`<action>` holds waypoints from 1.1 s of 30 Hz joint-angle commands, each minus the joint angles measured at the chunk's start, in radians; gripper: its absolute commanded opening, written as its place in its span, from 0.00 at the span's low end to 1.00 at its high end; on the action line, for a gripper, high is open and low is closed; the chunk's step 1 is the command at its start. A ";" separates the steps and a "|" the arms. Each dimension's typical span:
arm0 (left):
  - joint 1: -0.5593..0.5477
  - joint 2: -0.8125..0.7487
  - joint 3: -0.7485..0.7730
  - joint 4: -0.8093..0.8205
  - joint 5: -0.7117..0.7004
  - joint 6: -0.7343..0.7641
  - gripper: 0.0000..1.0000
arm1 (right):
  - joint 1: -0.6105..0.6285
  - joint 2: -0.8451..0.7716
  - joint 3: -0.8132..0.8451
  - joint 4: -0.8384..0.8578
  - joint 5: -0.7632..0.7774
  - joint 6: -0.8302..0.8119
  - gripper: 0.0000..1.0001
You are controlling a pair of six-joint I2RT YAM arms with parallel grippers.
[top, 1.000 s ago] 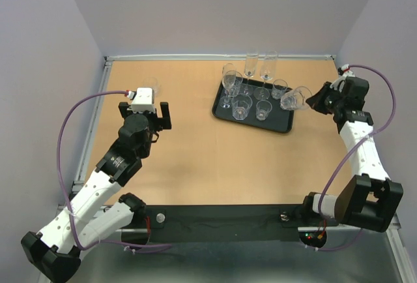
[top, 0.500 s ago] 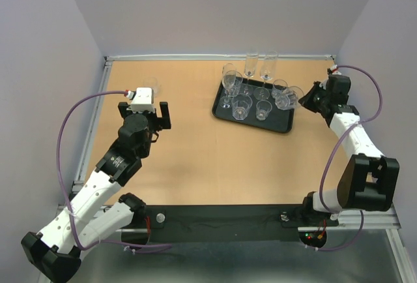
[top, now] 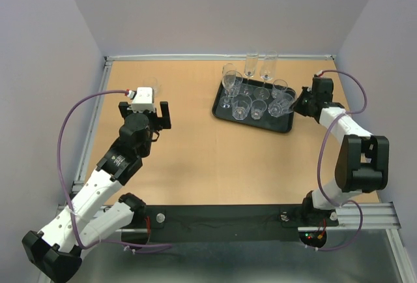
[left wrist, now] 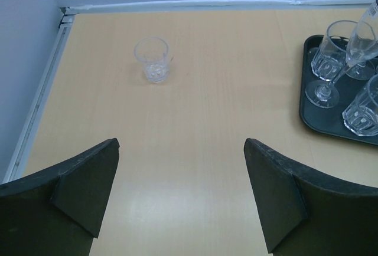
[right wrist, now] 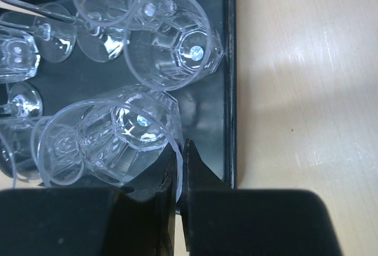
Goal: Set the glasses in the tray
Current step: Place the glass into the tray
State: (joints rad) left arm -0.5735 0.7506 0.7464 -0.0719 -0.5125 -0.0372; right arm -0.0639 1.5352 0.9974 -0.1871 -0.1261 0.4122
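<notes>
The black tray (top: 284, 127) lies at the back right of the table and holds several clear glasses, tumblers and stemmed ones (top: 242, 107). My right gripper (top: 295, 105) is shut on the rim of a clear tumbler (top: 281, 105), which hangs tilted over the tray's right end. In the right wrist view the fingertips (right wrist: 181, 150) pinch that tumbler's (right wrist: 112, 144) rim just inside the tray's rim (right wrist: 229, 61), beside another tumbler (right wrist: 174, 40). One small tumbler (left wrist: 152, 59) stands alone on the bare wood at the back left. My left gripper (left wrist: 181, 144) is open and holds nothing, short of that tumbler.
The table has a raised metal rail (top: 195, 56) along the back and left sides, with walls close behind. In the left wrist view the tray's left end (left wrist: 307, 99) shows at the right with stemmed glasses (left wrist: 331, 61) in it.
My right gripper has lowered the tumbler and shifted it slightly leftward, over the tray's right end. The left arm has stayed still.
</notes>
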 commanded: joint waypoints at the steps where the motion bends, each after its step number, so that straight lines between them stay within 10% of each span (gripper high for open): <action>1: 0.011 0.000 -0.007 0.043 -0.011 0.005 0.99 | 0.018 0.028 0.040 0.087 0.025 0.022 0.01; 11: 0.017 0.006 -0.005 0.043 -0.009 0.005 0.99 | 0.085 0.124 0.109 0.103 0.077 0.004 0.09; 21: 0.023 0.015 -0.007 0.044 -0.008 0.003 0.99 | 0.105 0.103 0.133 0.112 0.085 -0.026 0.65; 33: 0.121 0.055 -0.002 0.066 0.130 -0.053 0.99 | 0.104 -0.130 0.067 0.120 -0.036 -0.297 0.95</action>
State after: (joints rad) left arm -0.5037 0.7815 0.7464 -0.0616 -0.4595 -0.0589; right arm 0.0391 1.5127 1.0801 -0.1242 -0.0906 0.2726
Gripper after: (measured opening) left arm 0.986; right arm 0.875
